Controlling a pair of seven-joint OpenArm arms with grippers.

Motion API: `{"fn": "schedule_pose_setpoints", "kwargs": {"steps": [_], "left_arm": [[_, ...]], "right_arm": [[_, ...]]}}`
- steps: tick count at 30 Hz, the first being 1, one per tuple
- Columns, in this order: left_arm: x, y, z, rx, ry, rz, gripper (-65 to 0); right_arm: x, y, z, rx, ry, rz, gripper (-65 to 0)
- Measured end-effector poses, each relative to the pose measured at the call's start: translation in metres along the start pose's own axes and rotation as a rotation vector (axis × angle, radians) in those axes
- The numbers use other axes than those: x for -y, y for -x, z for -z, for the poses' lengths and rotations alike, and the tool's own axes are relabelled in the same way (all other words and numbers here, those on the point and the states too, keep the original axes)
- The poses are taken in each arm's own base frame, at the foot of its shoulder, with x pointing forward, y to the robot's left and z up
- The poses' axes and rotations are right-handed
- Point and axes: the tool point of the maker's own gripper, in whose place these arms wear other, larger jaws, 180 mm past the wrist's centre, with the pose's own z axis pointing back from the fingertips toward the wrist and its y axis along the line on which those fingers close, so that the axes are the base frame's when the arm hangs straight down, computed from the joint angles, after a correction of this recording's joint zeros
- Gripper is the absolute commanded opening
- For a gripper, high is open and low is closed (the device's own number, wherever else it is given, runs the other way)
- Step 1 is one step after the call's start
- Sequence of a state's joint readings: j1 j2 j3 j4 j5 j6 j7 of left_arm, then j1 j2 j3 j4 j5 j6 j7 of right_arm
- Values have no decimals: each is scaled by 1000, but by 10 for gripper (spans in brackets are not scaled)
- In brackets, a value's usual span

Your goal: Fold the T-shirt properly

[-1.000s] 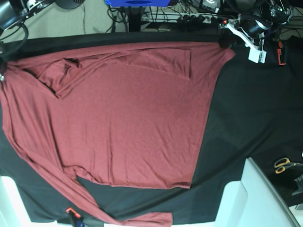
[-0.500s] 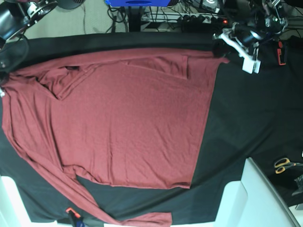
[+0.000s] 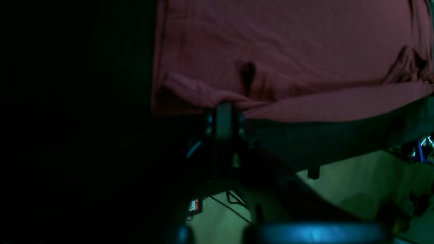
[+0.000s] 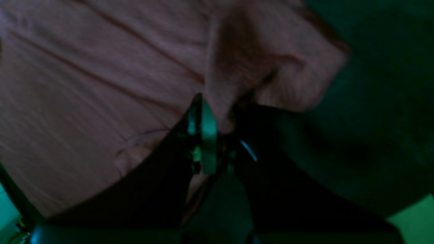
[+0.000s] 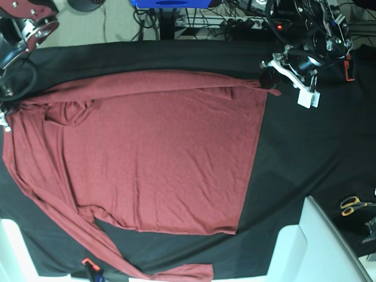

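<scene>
We are holding the T-shirt [image 5: 153, 158] at its far edge with both arms. The left gripper [image 5: 269, 79] is pinched tight on one far corner of the cloth, and in its wrist view a small ridge of maroon knit is bunching right at the fingertips. The right gripper [image 4: 217, 130] is clamped on the opposite far corner, with a soft lobe of fabric folding just above its jaws. Between the two grippers the far hem is doubling over into a narrow band, and the rest of the shirt is lying spread on the black cloth sheet [image 5: 305, 153], one long sleeve trailing away toward the near edge.

We are judging this knit as light, limp and stretchy: it is sagging and wrinkling wherever it lacks support. Corner and hem grips are suiting it best, since seams are giving the pads thicker material and a mid-panel pinch is likely gathering only one layer.
</scene>
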State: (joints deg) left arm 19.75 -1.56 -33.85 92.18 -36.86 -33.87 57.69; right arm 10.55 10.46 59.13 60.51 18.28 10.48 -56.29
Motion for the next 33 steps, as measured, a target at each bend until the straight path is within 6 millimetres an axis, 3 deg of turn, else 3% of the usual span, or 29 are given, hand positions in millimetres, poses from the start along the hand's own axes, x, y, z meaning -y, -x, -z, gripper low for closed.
{"fn": "schedule_pose_setpoints", "kwargs": {"steps": [4,14,17,23,30,33], "left_arm": [[-1,-3,4,2,5,-7,-650],[-1,-41,13,19,-13,-34,-650],[2,-54,15,45,-9,-34,-650],[0,-56,17,45,-16,-61,-650],[-4,-50,27,19,-7,-99,-650],[-2,-57,28,33,-3,-95,-650]], "right_arm": [[4,-8,1,-9,6,8,-648],[-35,-24,5,6,-22,-39,-647],[-36,-29,6,33,-21,-38,-647],[-32,-6,24,-46,-17,-4,-647],[-29,-14,26,-13,-15,3,-647],[-34,-14,27,-16,-16,-11,-647]]}}
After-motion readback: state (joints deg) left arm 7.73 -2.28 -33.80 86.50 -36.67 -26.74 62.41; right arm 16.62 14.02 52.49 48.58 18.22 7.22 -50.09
